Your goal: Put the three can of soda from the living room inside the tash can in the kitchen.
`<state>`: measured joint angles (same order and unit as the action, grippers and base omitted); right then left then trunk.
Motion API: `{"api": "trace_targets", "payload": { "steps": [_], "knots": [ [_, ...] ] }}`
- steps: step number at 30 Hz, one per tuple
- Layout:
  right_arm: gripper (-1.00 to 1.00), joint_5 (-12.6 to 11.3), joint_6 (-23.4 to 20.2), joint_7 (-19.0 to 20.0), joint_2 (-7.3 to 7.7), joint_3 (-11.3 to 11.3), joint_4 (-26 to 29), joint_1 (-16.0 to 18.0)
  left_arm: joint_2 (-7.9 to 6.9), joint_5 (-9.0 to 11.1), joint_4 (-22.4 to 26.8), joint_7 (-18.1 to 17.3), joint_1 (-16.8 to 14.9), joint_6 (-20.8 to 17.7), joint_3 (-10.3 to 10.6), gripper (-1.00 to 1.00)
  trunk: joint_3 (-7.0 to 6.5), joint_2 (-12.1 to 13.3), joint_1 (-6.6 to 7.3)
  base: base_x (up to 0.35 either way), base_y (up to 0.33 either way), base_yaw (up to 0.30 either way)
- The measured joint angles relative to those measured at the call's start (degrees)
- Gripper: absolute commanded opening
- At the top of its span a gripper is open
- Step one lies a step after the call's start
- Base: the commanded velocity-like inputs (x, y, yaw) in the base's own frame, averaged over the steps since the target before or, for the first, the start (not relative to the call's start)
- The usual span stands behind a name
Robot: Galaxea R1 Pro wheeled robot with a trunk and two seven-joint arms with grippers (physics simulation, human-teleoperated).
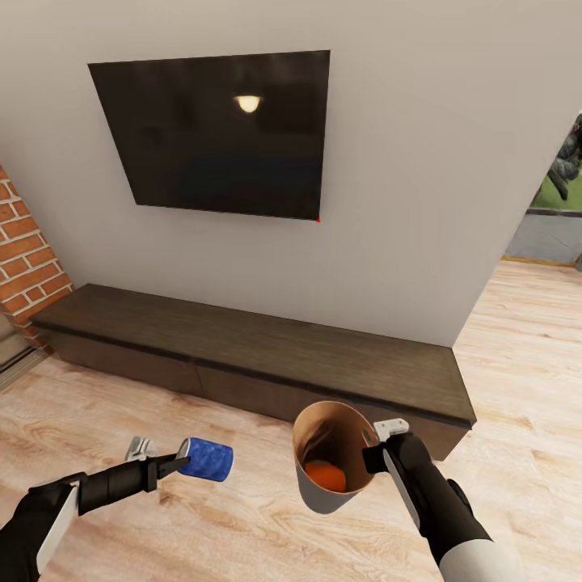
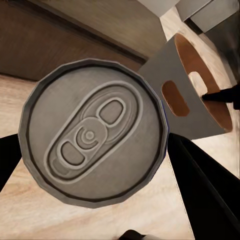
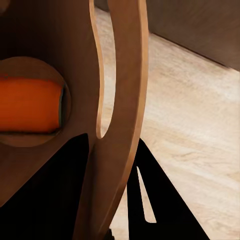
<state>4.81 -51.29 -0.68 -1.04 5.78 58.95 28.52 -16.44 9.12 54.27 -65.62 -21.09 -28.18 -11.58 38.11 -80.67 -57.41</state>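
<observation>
**Blue can in left fingers, bin in right fingers, before the TV wall**

Fingers of the left gripper [image 1: 179, 463] pinch a dark blue can [image 1: 207, 458], held on its side above the wood plank floor [image 1: 242, 525]. From the left wrist camera, the can's [image 2: 92, 131] silver top with its pull tab faces the lens, with a black finger [image 2: 200, 185] along either side of it.

Just to the right of the can, the right gripper [image 1: 373, 453] holds the bin [image 1: 319, 489] in the air by its rim, one finger inside and one outside the wall. The bin is pale grey outside and tan-brown inside, and it tilts so that its opening faces up and toward the camera. An orange can [image 1: 325, 475] lies at the bottom of it. From the right wrist camera, the bin's brown wall [image 3: 117, 100] with its handle slot runs between the two dark fingers [image 3: 150, 200], and the orange can [image 3: 30, 105] shows on its side at the bottom.

Blue can and bin are near each other but apart.

Beyond them, a long, low, dark wood bench [image 1: 259, 347] stands against a pale wall, with a black TV [image 1: 214, 133] mounted above it. A red brick chimney [image 1: 24, 250] stands at far left. At far right, the floor runs on past the wall's end.
</observation>
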Motion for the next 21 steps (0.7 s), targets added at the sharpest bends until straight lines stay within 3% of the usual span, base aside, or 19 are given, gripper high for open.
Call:
{"api": "trace_targets", "payload": {
  "steps": [14,21],
  "knots": [
    [-1.00,0.0,3.1,-0.1,-0.44,0.1,-6.0,0.8,0.07,0.0,2.1,-0.7,0.0,-0.6,0.1,-1.00,0.00,0.0,0.00,0.000,0.000,0.000],
    [-1.00,0.1,4.2,-0.2,-0.71,0.1,-7.6,0.9,0.16,0.5,5.8,-0.8,0.0,-0.9,0.2,-1.00,0.00,0.0,0.00,0.000,0.000,0.000]
  ]
}}
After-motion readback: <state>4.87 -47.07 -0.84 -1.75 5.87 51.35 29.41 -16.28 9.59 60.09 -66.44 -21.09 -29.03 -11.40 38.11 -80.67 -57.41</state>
